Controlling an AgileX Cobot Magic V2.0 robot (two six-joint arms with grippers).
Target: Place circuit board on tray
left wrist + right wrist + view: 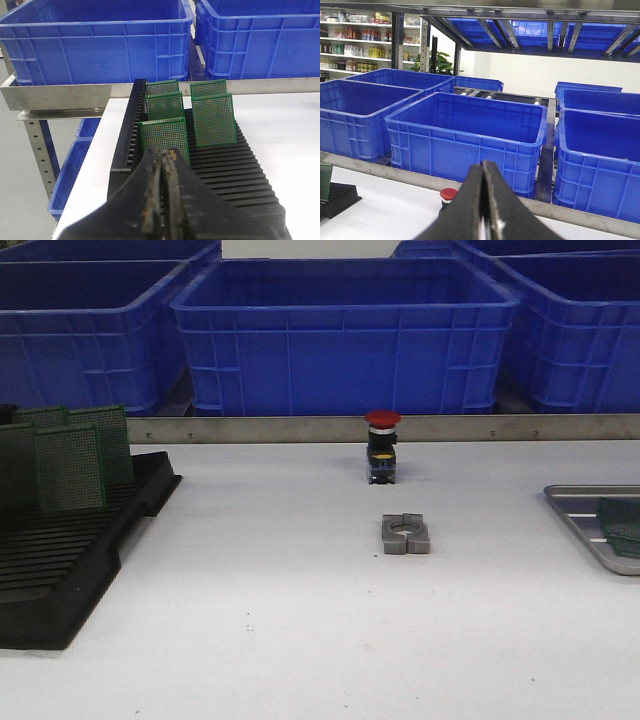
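While both grippers, left [162,165] and right [482,175], sit pinched closed holding nothing, the black rack [60,560] at left holds upright green circuit boards [70,465], blue bins [345,335] line the back, and the tray [575,515] at right holds boards.

Front overview; two forward-facing wrist close-ups

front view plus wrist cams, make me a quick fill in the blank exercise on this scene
1. The circuit boards stand upright in the black ____.
2. The button behind the metal clamp has a ____ cap.
3. The left gripper fingers are ____.
4. The bins behind the table are ____.

Missing: rack; red; shut; blue
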